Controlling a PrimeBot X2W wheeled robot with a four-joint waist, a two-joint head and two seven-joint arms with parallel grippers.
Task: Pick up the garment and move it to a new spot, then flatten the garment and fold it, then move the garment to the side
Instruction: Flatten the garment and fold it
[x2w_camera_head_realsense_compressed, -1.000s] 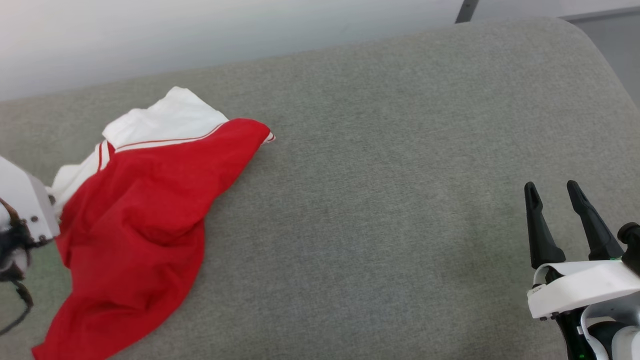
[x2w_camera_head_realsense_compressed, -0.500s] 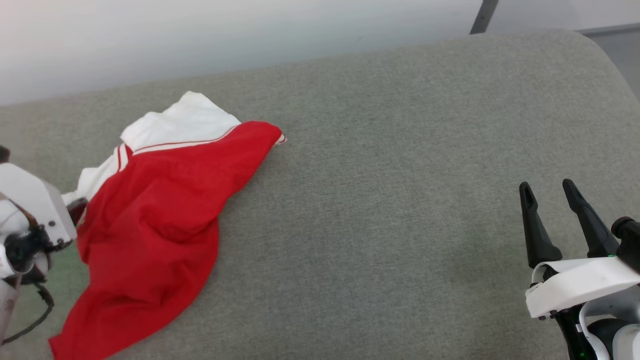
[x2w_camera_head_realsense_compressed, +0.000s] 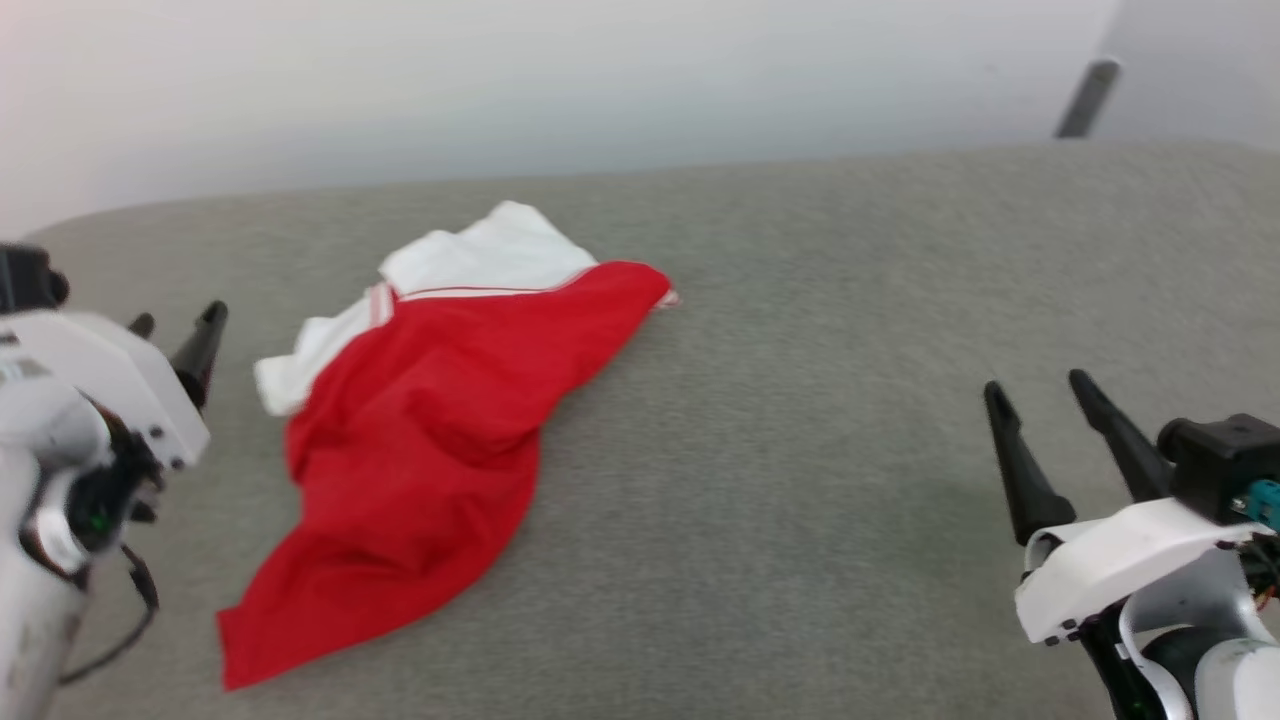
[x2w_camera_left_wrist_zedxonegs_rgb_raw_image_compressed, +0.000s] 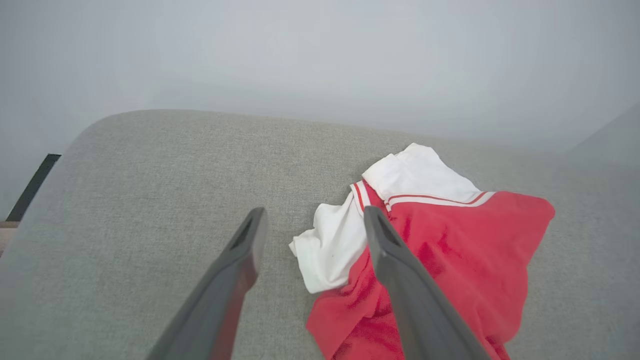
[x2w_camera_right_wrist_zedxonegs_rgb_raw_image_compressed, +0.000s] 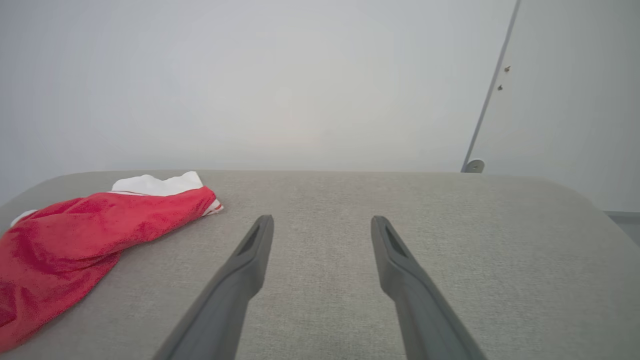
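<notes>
The garment (x2w_camera_head_realsense_compressed: 430, 440) lies crumpled on the grey padded surface (x2w_camera_head_realsense_compressed: 820, 400), left of centre. It is red, with a white panel and thin stripe trim at its far end. My left gripper (x2w_camera_head_realsense_compressed: 177, 320) stands open just left of it, apart from the cloth and holding nothing. In the left wrist view the open left gripper (x2w_camera_left_wrist_zedxonegs_rgb_raw_image_compressed: 314, 212) points past the garment's (x2w_camera_left_wrist_zedxonegs_rgb_raw_image_compressed: 450, 245) white edge. My right gripper (x2w_camera_head_realsense_compressed: 1037, 385) is open at the lower right, far from the cloth. The right wrist view has the right gripper (x2w_camera_right_wrist_zedxonegs_rgb_raw_image_compressed: 322, 220) over bare padding, the garment (x2w_camera_right_wrist_zedxonegs_rgb_raw_image_compressed: 75, 240) at far left.
A pale wall (x2w_camera_head_realsense_compressed: 600, 90) rises behind the padded surface. A dark slanted bar (x2w_camera_head_realsense_compressed: 1085, 95) leans at the upper right. The surface's rounded edge (x2w_camera_left_wrist_zedxonegs_rgb_raw_image_compressed: 75, 145) curves down at the far left in the left wrist view.
My left gripper has opened and drawn back left, off the garment's edge, which now lies free. The head camera has swung, shifting the whole picture right. The right gripper stays open.
</notes>
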